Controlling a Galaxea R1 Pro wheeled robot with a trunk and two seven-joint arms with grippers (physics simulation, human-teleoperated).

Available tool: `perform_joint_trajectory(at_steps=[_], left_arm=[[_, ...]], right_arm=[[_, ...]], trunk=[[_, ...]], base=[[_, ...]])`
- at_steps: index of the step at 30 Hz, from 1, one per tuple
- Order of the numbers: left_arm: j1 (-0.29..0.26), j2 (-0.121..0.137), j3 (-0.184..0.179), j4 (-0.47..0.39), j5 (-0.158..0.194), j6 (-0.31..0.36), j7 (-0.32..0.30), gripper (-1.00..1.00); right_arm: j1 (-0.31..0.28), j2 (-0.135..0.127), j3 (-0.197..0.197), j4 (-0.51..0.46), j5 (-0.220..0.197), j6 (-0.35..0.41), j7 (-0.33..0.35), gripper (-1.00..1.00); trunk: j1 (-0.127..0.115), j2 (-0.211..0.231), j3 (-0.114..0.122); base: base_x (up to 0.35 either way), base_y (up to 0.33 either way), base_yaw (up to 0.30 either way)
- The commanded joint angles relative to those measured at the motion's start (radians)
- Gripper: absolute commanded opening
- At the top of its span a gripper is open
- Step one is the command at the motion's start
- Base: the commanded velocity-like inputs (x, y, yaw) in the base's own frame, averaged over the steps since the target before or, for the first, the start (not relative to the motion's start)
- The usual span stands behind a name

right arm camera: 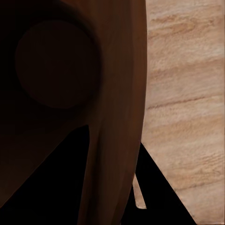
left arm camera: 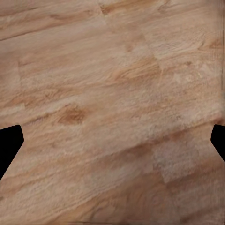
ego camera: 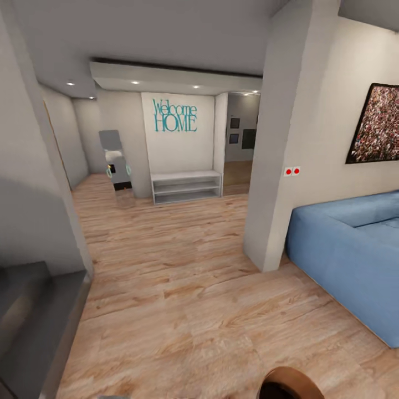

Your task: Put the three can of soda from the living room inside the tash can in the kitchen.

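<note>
My right gripper [right arm camera: 115, 187] is clamped on the rim wall of the tash can [right arm camera: 56, 93]: in my right wrist view one dark finger sits inside the bin and the other [right arm camera: 164, 192] outside, with the copper-brown wall pinched between them. Looking down into the bin I see a glossy dark brown interior and its round bottom; it is too dark in there for me to tell whether anything lies inside. In my head view the same tash can [ego camera: 288, 382] shows as a brown curved rim at the bottom edge of the picture, right of centre, above the wood plank floor [ego camera: 183, 288].

My left gripper [left arm camera: 112, 140] is spread wide, its two black fingertips [left arm camera: 9, 145] far apart at opposite edges of my left wrist view, with nothing between them but floor planks.

Ahead of me is the living room: a blue sofa [ego camera: 354, 249] at the right, standing just beside a white column [ego camera: 282, 166] that carries a small switch plate with two red dots [ego camera: 292, 171]. A dark framed picture [ego camera: 377, 124] hangs on the wall above the sofa. Farther on, a white wall bears teal lettering reading "Welcome HOME" [ego camera: 175, 116], with a low white shelf [ego camera: 187, 187] under it and a leaning mirror [ego camera: 117, 166] to its left. Dark grey stair steps fill the lower left corner.
</note>
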Motion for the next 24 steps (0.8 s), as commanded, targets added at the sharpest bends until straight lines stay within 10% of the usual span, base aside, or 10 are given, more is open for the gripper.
perform_joint_trajectory(at_steps=[1,24], left_arm=[[0.0,0.0,0.0,0.0,0.0,0.0,0.0,1.0],[0.0,0.0,0.004,-0.001,0.003,-0.001,0.001,1.0]], right_arm=[[0.0,0.0,-0.005,-0.002,-0.007,0.001,0.006,-1.0],[0.0,0.002,-0.003,0.0,-0.007,0.001,0.006,-1.0]], trunk=[[0.0,0.0,0.0],[-0.008,0.014,0.006]], base=[[-0.288,0.177,-0.251],[-0.229,0.113,-0.251]])
